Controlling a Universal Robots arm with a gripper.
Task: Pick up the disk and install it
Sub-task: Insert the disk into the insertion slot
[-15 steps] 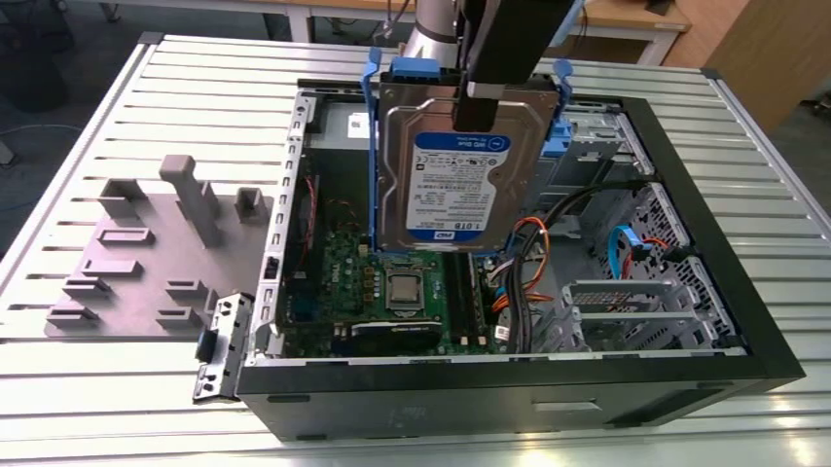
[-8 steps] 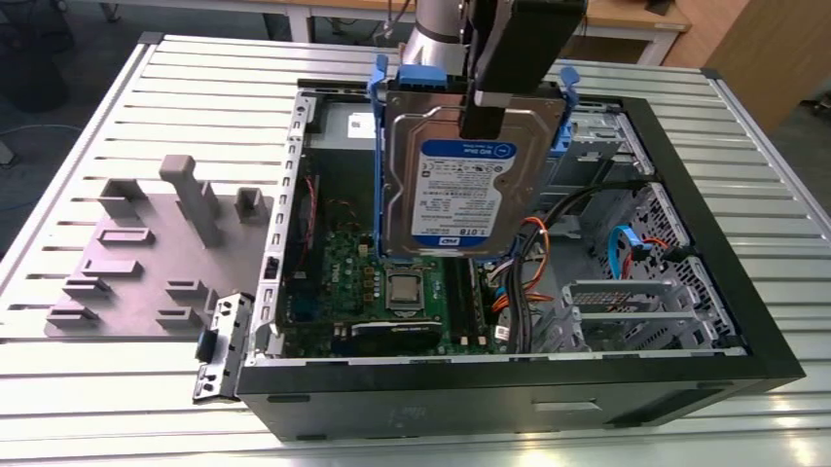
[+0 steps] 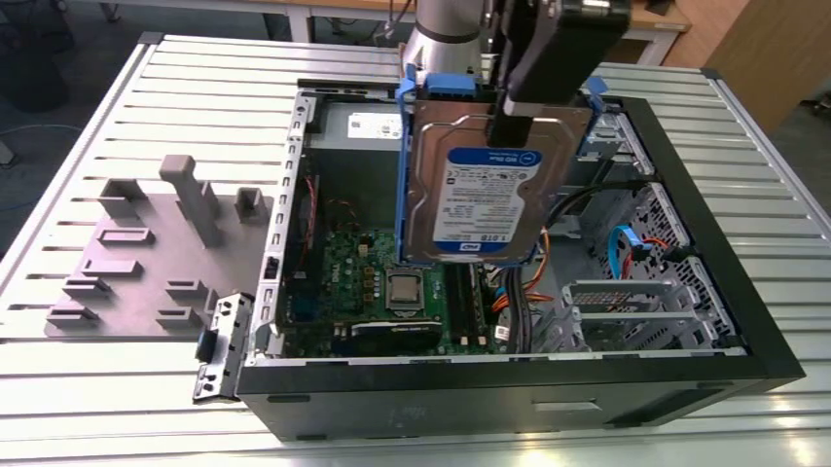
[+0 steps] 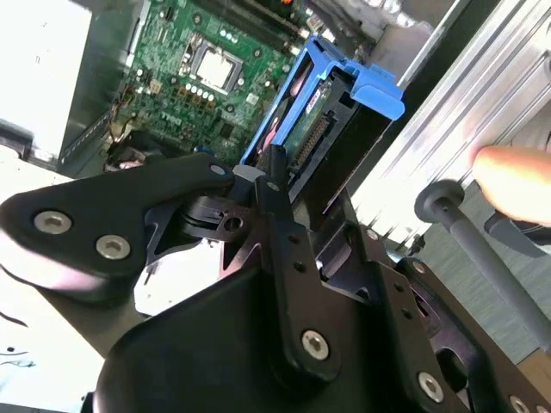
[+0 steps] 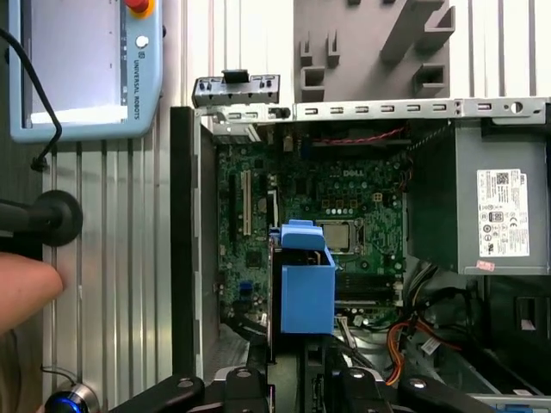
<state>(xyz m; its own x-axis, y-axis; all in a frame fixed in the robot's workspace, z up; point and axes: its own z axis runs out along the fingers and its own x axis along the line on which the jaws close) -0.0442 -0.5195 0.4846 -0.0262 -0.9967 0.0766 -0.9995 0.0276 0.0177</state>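
Clamping disk (image 3: 474,209), gripper (image 3: 509,128) closed, above case (image 3: 520,389)

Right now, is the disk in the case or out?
Out. The claw holds the disk upright in the air above the open case, over the motherboard.

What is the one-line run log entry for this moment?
claw: shut on disk | disk: held upright, in the air over the open computer case | install: not yet done

The silver disk (image 3: 481,204), white-and-blue label showing, wears blue edge rails. It hangs upright over the open case (image 3: 520,389).
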